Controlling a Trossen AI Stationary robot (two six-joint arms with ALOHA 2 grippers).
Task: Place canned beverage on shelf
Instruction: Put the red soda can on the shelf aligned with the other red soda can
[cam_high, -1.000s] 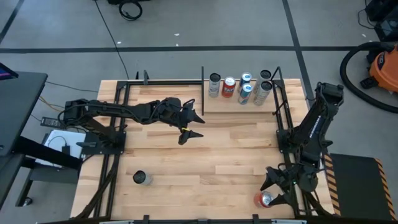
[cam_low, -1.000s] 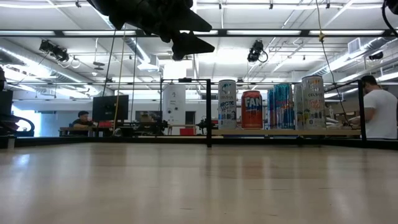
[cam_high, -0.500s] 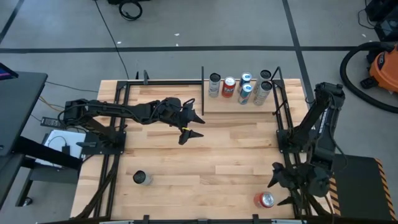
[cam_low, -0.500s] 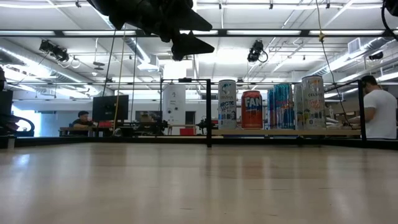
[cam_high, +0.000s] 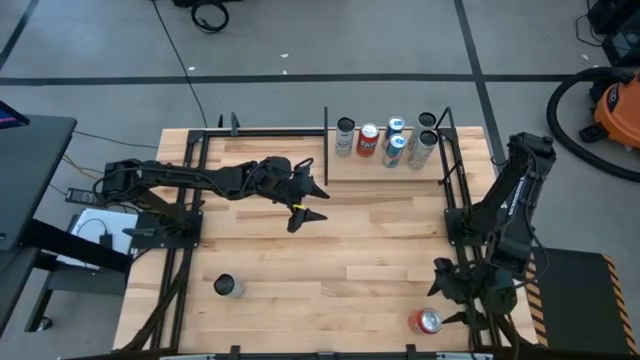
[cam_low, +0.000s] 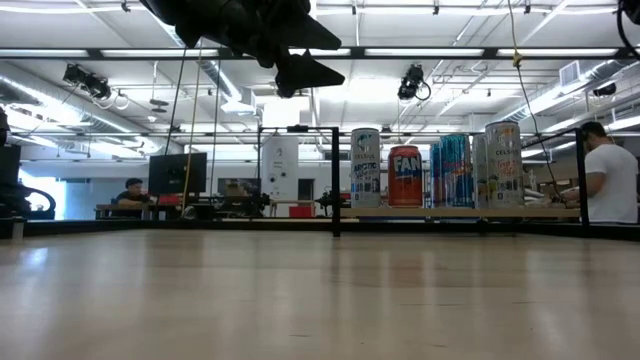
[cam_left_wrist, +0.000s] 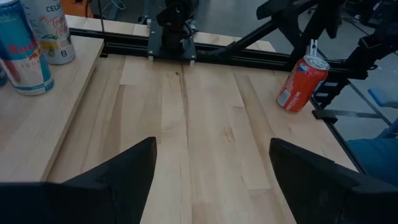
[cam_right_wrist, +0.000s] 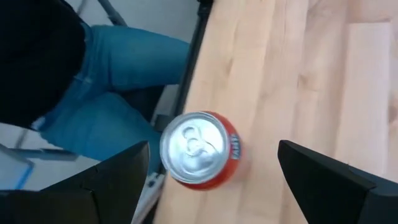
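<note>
- shelf (cam_high: 385, 168) at the table's far edge, right of centre, pale panel with black rods
- six cans on shelf: silver can (cam_high: 345, 136), red can (cam_high: 368, 139), two blue cans (cam_high: 394, 143), two tall pale cans (cam_high: 423, 146)
- left gripper (cam_high: 305, 202) over table middle-left, fingers apart, empty
- right gripper (cam_high: 447, 300) near right front corner, fingers spread, just beside red can at front (cam_high: 426, 321), not touching
- grey can (cam_high: 228, 287) standing alone front left on tabletop (cam_high: 350, 255)
</note>
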